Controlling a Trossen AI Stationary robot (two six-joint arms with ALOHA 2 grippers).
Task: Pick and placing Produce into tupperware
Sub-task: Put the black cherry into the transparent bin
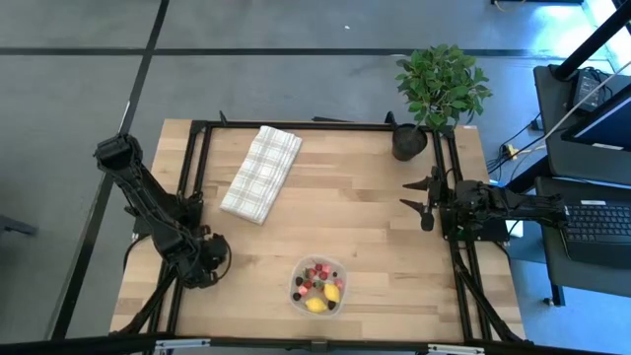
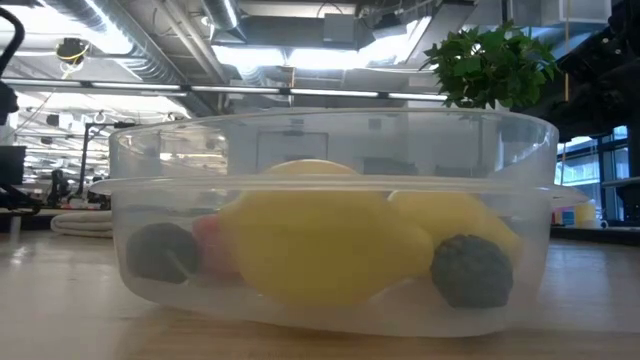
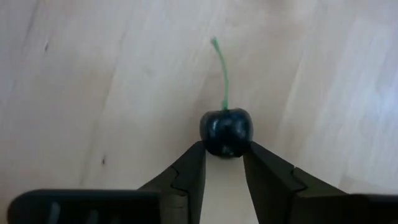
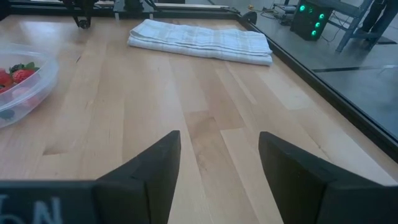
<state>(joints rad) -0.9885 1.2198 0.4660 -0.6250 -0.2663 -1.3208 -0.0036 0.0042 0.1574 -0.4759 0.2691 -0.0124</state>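
Observation:
A dark cherry (image 3: 226, 132) with a green stem (image 3: 222, 71) lies on the bare wooden table, and my left gripper (image 3: 224, 152) stands over it near the table's near left corner (image 1: 202, 264), pointing steeply down, its fingers closed in on the fruit. The clear round tupperware (image 1: 317, 284) stands near the front edge, holding red and dark berries and yellow lemon-like pieces (image 2: 330, 245). In the right wrist view its rim (image 4: 37, 65) shows with strawberries inside. My right gripper (image 4: 219, 155) waits open at the table's right edge (image 1: 426, 202), holding nothing. My left gripper pinches the dark cherry between its two fingertips (image 3: 194, 154), which meet the fruit's two flanks (image 3: 208, 144) on the side away from the stem. The fingers come from above, slanting down. The cherry rests on the table with its stem lying flat, pointing away from the fingers.
A folded checked cloth (image 1: 261, 173) lies at the back left of the table. A green plant in a black pot (image 1: 409, 141) stands at the back right corner. Black frame rails (image 1: 192, 187) run along the table's edges. Bare wood lies between the cherry and the tupperware.

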